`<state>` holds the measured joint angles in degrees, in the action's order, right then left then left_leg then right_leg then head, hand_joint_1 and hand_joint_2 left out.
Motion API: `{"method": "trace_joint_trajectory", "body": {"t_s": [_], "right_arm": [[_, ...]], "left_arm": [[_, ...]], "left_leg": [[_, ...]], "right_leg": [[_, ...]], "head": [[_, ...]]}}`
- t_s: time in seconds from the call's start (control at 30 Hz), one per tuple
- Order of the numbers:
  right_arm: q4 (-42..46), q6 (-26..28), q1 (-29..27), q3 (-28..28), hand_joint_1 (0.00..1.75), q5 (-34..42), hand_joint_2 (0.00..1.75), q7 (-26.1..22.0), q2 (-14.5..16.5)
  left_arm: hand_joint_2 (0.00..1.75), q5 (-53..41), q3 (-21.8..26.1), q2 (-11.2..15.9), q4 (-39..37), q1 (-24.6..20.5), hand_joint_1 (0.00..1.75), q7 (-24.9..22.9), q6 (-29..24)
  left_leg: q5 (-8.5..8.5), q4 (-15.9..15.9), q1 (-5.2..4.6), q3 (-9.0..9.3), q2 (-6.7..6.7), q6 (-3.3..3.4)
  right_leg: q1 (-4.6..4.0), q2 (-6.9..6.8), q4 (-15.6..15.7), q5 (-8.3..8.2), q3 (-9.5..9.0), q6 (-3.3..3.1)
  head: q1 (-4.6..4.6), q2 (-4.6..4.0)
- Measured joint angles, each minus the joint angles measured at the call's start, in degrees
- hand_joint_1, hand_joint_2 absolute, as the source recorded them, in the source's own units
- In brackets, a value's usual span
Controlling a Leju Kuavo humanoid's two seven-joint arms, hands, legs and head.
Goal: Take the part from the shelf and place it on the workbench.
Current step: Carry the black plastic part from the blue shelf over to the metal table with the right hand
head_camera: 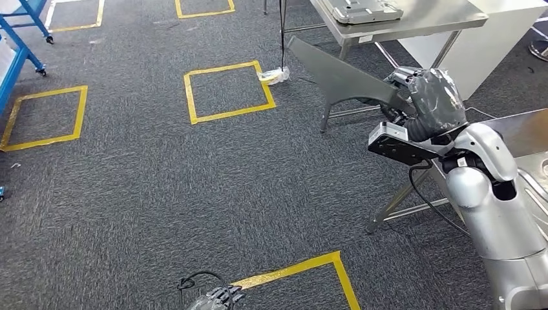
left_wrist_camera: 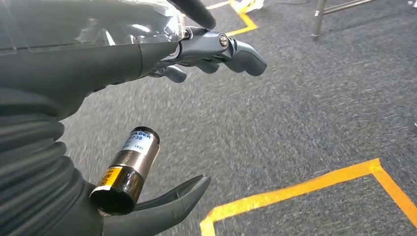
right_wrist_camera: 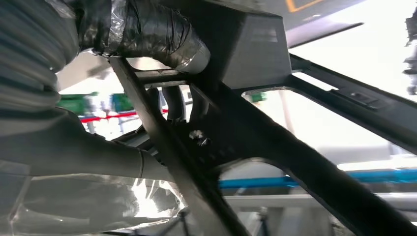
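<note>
Between the fingers [head_camera: 402, 81] of the right hand [head_camera: 423, 97] sits the part [head_camera: 342, 81], a dark grey frame with ribs and openings, with a pointed tip and a curved cutout along its lower edge. The hand, wrapped in clear plastic, grips the part at its near end, and the part juts away from the fingers, up over the dark carpet [head_camera: 194, 187]. In the right wrist view the thumb [right_wrist_camera: 157, 29] presses on the part's dark underside [right_wrist_camera: 255, 132].

Beyond the fingers stands a steel bench [head_camera: 420, 19] carrying a grey tray-like casting [head_camera: 365, 10]; the part's tip points toward its legs [head_camera: 326, 116], which stand just under the part. Beside the right arm, on the wrist side of the fingers, lies the edge of another metal bench [head_camera: 523, 132], its leg [head_camera: 394, 206] slanting to the floor.

Yellow tape squares [head_camera: 227, 90] mark the carpet on the far side of the part's tip, and a blue wheeled frame [head_camera: 26, 39] stands well apart.

The left hand [head_camera: 216, 298] hangs low over the carpet; its fingers [left_wrist_camera: 236, 49] are apart and hold nothing, with a yellow tape line [left_wrist_camera: 305, 187] on the floor past them.
</note>
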<state>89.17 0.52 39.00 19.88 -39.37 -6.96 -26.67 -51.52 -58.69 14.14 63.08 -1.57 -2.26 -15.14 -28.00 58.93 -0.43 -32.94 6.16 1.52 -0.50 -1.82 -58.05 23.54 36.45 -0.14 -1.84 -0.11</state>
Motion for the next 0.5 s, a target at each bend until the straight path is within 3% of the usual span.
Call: {"method": "trace_joint_trajectory", "body": {"t_s": [0.07, 0.13, 0.2, 0.23, 0.27, 0.33, 0.4, 0.47, 0.5], "right_arm": [[-0.92, -0.18, 1.03, -0.14, 1.75, -0.15, 1.75, 0.3, -0.03], [-1.64, -0.13, 1.35, -0.17, 1.75, -0.33, 1.75, 0.24, 0.0], [-2.15, -0.04, 0.81, -0.17, 1.75, -0.92, 1.75, -0.02, -0.02], [-2.42, -0.04, 0.58, -0.17, 1.75, -1.35, 1.75, -0.09, -0.04], [-2.68, -0.04, 0.47, -0.17, 1.75, -1.74, 1.75, -0.09, -0.04], [-3.13, 0.0, 0.42, -0.17, 1.75, -2.37, 1.75, -0.08, -0.04], [-3.55, 0.05, 0.45, -0.17, 1.75, -3.1, 1.75, 0.05, -0.05], [-4.01, 0.08, 0.52, -0.17, 1.75, -3.94, 1.75, 0.39, -0.11], [-4.21, 0.12, 0.56, -0.18, 1.75, -4.32, 1.75, 0.58, -0.21]], "left_arm": [[1.75, -0.15, 0.03, -0.05, -0.13, -0.15, 0.0, -0.12, -0.21], [1.75, -0.38, 0.04, 0.22, -0.27, 0.19, 0.0, -0.06, -0.85], [1.75, -0.94, -0.01, 0.77, -0.14, 1.21, 0.0, 0.15, -2.42], [1.75, -1.43, -0.09, 1.12, 0.18, 1.81, 0.0, 0.14, -3.39], [1.75, -1.94, -0.24, 1.6, 0.62, 2.34, 0.0, -0.01, -4.22], [1.75, -2.78, -0.68, 2.59, 1.56, 3.0, 0.0, -0.48, -5.22], [1.75, -3.06, -1.2, 3.23, 2.15, 3.19, 0.0, -0.76, -5.67], [1.75, -3.12, -1.53, 3.48, 2.38, 3.07, 0.0, -0.86, -5.99], [1.75, -3.1, -1.61, 3.55, 2.41, 2.96, 0.0, -0.88, -6.11]], "left_leg": [[-2.14, 3.65, 0.22, -1.37, -2.49, -0.45], [-5.28, 10.98, 0.48, -4.98, -5.2, -0.69], [-6.08, 15.73, 0.58, -8.08, -5.74, -0.89], [-4.82, 15.13, 0.64, -8.27, -5.81, -0.96], [-2.6, 12.32, 0.74, -7.36, -6.13, -1.0], [1.24, 4.92, 1.05, -4.32, -8.18, -0.95], [2.15, 1.57, 1.1, -2.79, -9.55, -0.63], [2.15, 1.28, 0.89, -2.59, -8.67, -0.02], [2.3, 0.94, 0.86, -2.38, -8.05, 0.37]], "right_leg": [[0.49, 1.21, 0.63, -0.23, -0.71, -0.68], [0.61, 2.46, 0.67, -0.14, -0.96, -1.08], [0.63, 4.04, 0.49, 0.06, -1.02, -1.12], [0.68, 4.91, 0.27, 0.22, -1.02, -1.03], [0.77, 5.81, -0.07, 0.46, -1.02, -0.88], [0.91, 7.4, -1.06, 1.12, -0.8, -0.37], [1.03, 8.67, -1.69, 1.44, -0.32, 0.29], [1.24, 9.7, -1.56, 1.31, 0.0, 1.01], [1.27, 9.04, -1.67, 1.42, 0.09, 1.3]], "head": [[-0.02, 0.0], [-0.02, 0.0], [-0.02, 0.0], [-0.02, 0.0], [-0.03, 0.0], [-0.02, 0.0], [-0.02, 0.0], [-0.02, 0.0], [0.01, 0.0]]}}
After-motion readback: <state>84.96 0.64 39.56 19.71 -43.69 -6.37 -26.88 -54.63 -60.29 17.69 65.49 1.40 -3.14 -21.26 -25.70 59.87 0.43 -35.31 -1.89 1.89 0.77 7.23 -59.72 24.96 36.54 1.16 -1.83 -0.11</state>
